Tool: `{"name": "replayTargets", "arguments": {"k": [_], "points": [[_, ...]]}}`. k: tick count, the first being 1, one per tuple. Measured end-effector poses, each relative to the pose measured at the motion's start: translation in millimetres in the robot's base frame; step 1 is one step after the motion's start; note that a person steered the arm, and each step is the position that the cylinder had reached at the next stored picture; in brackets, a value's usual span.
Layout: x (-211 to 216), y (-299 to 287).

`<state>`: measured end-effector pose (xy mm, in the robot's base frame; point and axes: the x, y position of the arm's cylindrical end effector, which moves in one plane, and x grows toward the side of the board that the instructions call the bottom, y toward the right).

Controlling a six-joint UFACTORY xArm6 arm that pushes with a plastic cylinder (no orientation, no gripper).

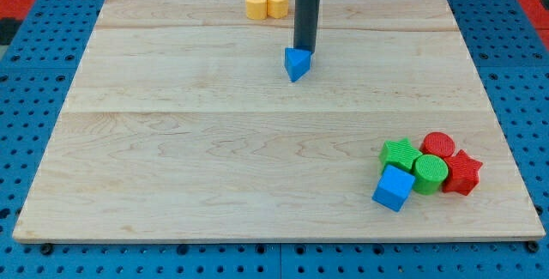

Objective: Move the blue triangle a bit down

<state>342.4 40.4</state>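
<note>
The blue triangle [297,63] lies on the wooden board [214,142] in the upper middle of the view. My tip [304,51] is the lower end of a dark upright rod; it stands right at the triangle's top edge, touching or almost touching it from the view's top side.
Two yellow blocks [267,3] sit side by side at the board's top edge, left of the rod. At the lower right lies a cluster: a blue cube [394,187], a green star-like block [400,154], a green cylinder [430,173], a red cylinder [439,145] and a red star-like block [463,172].
</note>
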Motion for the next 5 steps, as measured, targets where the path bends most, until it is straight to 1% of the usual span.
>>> {"name": "replayTargets", "arguments": {"k": [1,2,3,4,5], "points": [[15.2,-0.3],[15.5,-12.9],[26.0,-13.6],[53.1,-14.0],[84.8,-26.9]]}}
